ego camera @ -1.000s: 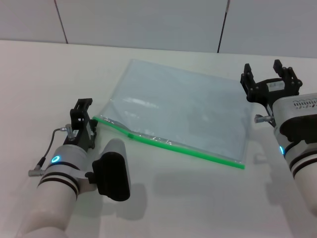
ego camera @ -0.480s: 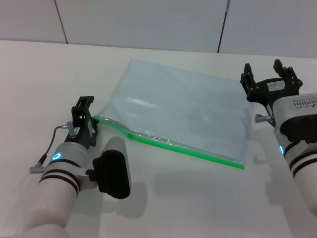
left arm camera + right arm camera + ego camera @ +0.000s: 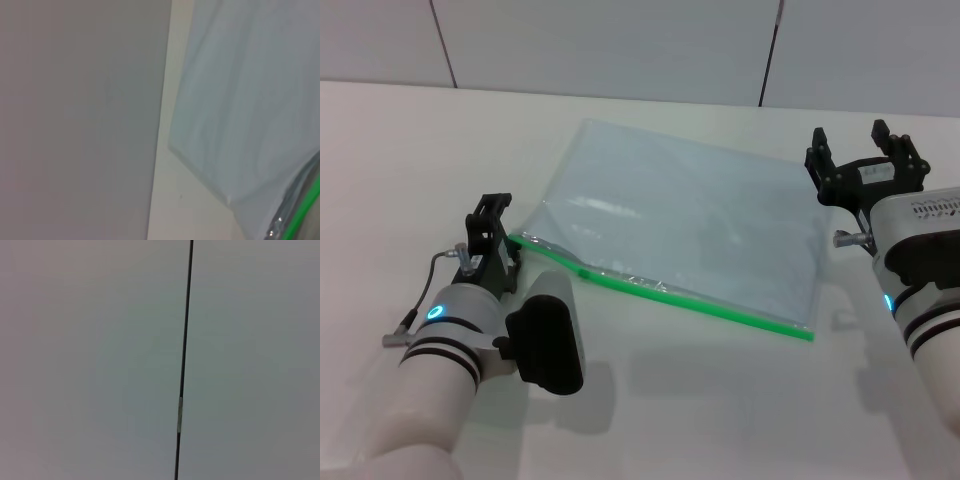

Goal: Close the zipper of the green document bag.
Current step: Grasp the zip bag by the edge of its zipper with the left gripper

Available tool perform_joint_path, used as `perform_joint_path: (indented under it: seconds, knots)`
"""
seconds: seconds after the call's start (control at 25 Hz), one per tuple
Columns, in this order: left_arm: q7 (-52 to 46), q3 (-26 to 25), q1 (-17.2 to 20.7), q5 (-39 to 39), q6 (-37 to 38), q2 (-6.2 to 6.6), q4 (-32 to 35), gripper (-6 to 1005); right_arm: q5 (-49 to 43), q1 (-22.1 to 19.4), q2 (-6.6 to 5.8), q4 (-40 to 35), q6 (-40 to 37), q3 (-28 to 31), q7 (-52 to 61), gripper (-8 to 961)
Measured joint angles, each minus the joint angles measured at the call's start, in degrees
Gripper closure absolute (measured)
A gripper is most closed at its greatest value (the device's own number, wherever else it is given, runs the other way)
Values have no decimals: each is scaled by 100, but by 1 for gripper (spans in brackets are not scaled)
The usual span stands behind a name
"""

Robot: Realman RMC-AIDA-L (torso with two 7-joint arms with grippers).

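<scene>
A: Big table (image 3: 410,150), green document bag (image 3: 690,225) flat in the middle, zipper (image 3: 670,295) along its near edge.

B: Step?

A: Approach, I'd say. Left gripper (image 3: 488,232) sits by the strip's left end, fingers slightly apart, empty. Right gripper (image 3: 865,160) hovers beside the bag's far right corner, spread wide, holding nothing.

B: Next?

A: Pin 1 end, pinch the slider (image 3: 583,271).

White arms, black-banded wrists, black fingers (image 3: 488,222)
</scene>
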Motion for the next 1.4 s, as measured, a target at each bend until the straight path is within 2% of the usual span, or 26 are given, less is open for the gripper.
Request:
perform_joint_path:
  seconds: [1.4]
  knots:
    - [-156, 18, -220, 150, 398, 2, -80, 415, 0, 0, 8, -9, 9, -21, -3, 260]
